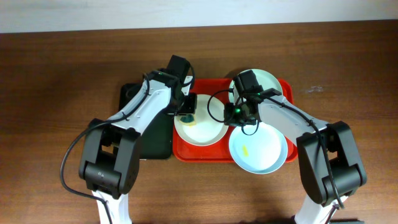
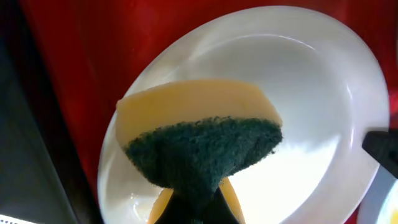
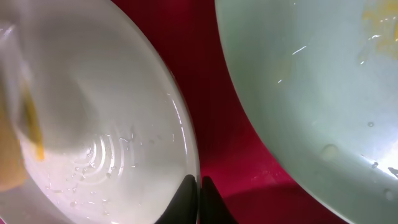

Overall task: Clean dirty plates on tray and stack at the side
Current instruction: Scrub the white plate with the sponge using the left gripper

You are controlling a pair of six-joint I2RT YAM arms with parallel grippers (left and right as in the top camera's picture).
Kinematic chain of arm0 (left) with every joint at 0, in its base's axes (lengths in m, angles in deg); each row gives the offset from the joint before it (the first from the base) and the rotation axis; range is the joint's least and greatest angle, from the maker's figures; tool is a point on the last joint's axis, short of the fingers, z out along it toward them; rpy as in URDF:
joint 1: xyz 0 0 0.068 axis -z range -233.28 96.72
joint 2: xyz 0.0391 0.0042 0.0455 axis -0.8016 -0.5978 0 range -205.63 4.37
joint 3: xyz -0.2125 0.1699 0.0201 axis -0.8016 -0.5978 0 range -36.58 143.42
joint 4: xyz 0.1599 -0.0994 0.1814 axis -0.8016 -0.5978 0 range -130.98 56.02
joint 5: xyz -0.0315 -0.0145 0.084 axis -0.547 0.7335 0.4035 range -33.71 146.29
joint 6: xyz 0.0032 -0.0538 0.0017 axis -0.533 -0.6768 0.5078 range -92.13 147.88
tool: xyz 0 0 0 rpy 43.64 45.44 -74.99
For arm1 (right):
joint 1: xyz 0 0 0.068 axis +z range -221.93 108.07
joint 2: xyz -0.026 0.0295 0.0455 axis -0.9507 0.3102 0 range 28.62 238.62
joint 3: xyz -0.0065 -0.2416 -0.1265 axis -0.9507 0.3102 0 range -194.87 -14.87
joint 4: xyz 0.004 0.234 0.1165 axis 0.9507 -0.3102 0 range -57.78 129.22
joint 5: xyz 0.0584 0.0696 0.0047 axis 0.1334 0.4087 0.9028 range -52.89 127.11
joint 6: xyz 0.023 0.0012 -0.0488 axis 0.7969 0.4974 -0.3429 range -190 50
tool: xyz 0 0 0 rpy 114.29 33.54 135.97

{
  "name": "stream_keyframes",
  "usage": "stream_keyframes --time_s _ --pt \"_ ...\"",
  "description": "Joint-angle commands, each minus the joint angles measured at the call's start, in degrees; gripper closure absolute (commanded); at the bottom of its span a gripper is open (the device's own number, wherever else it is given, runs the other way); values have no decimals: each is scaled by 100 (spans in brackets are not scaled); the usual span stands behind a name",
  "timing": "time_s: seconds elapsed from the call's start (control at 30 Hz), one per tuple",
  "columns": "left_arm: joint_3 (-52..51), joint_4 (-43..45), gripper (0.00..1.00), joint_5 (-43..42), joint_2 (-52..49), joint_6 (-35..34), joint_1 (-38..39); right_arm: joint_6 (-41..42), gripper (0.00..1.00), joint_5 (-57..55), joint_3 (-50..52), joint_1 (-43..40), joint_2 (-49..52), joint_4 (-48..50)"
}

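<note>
**Three plates on tray, both grippers clamped**

Three plates sit on the red tray (image 1: 199, 154). The white plate (image 1: 208, 127) is at its left end and the mint plate (image 1: 272, 84) is in the far right corner. The pale blue plate (image 1: 264, 152) is at near right, overhanging the tray's front rim, with a small yellow smear (image 1: 247, 150) near its centre.

Status of the left gripper (image 2: 196, 208): closed on a sponge (image 2: 199, 118), yellow foam with a dark green scrub face, pinched so that it bows. The sponge is over the left part of the white plate. Can't tell whether it touches the surface.

Status of the right gripper (image 3: 199, 190): pinched onto the white plate's right rim, fingertips meeting at the edge. The right wrist view shows water droplets (image 3: 78, 177) on that plate's floor.

The black tray (image 1: 152, 134) lies against the red tray's left side. Both trays are on the wooden table (image 1: 62, 62).
</note>
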Motion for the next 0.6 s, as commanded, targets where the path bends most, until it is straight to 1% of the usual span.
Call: stream_keyframes --time_s 0.0,0.17,0.3,0.43,0.53,0.57 --pt "-216 197 100 76 -61 -188 -13 -39 96 -4 26 26 105 39" --pt "-570 608 100 -28 -111 -345 -13 -39 96 -4 26 26 105 39" --pt "-586 629 100 -175 -409 -525 -13 -39 96 -4 26 26 105 42" --pt "-586 632 100 -1051 -822 -490 -13 -39 96 -4 26 26 105 42" --pt "-568 634 100 -1840 -839 -184 -42 -39 96 -4 26 26 105 42" --pt "-494 627 100 -2319 -800 -33 -87 -39 96 -4 26 26 105 42"
